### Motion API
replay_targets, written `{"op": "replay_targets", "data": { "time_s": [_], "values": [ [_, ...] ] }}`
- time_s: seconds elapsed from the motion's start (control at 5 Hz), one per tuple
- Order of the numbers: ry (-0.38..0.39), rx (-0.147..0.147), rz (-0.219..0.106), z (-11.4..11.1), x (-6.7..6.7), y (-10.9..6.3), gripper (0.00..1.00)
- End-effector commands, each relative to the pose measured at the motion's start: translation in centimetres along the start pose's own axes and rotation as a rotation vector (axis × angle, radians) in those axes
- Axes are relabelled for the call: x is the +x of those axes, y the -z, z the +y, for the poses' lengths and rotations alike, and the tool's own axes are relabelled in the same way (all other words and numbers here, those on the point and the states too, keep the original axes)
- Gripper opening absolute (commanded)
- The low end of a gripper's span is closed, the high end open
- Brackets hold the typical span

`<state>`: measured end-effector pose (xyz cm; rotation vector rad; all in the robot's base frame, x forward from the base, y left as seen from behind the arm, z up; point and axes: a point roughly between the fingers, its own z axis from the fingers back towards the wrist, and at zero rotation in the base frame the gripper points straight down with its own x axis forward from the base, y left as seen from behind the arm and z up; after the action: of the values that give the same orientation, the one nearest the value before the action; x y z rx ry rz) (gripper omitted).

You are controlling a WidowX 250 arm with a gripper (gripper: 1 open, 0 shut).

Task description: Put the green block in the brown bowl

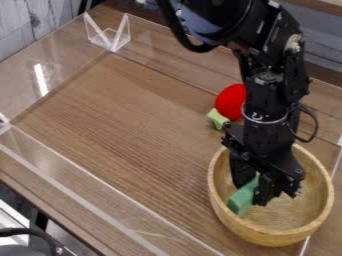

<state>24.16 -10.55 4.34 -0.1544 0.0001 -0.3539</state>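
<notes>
Inside the round tan wooden bowl point(310, 222), the black robot gripper point(267, 190) points straight down with its jaws spread apart, and the small green block point(242, 197) lies on the bowl's floor against its left wall, just beside the fingers and seemingly released. Behind the bowl sit a red ball point(233, 98) and a pale green object point(215, 119). Rising carelessly, a finger could catch the block and flick it out. No writing is readable.

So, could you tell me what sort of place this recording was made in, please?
Probably a lab test bench rather than a home: a wood-grain table fenced by clear acrylic walls, with a black robot arm working over a brown bowl.
</notes>
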Motion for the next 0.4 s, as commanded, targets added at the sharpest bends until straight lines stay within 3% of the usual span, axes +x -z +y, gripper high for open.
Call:
{"op": "replay_targets", "data": {
  "time_s": [0.0, 0.2],
  "values": [
    [-0.007, -0.003, -0.056, 0.2, 1.0, -2.1, 1.0],
    [-0.015, -0.003, -0.09, 0.3, 1.1, -3.9, 1.0]
  ]
}}
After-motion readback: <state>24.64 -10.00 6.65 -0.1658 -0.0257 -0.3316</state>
